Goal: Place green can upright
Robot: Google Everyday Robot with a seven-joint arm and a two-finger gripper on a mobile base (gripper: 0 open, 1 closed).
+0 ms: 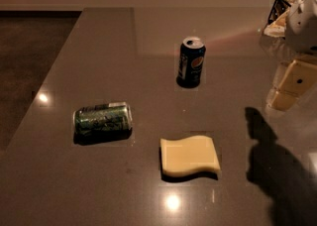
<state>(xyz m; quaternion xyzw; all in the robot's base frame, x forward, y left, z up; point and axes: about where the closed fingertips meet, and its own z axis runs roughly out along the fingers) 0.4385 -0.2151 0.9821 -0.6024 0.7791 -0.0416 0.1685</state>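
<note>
The green can (102, 119) lies on its side on the grey tabletop (148, 190) at the left. Its pale band and one end face right and its other end faces left. My gripper (291, 87) hangs at the right edge of the view, above the table and far to the right of the can. It holds nothing that I can see. Its shadow falls on the table below it.
A dark blue Pepsi can (191, 62) stands upright at the middle back. A pale yellow wavy sponge (189, 156) lies at the front centre. One finger of my gripper hangs at the back right. The table's left edge drops to the dark floor.
</note>
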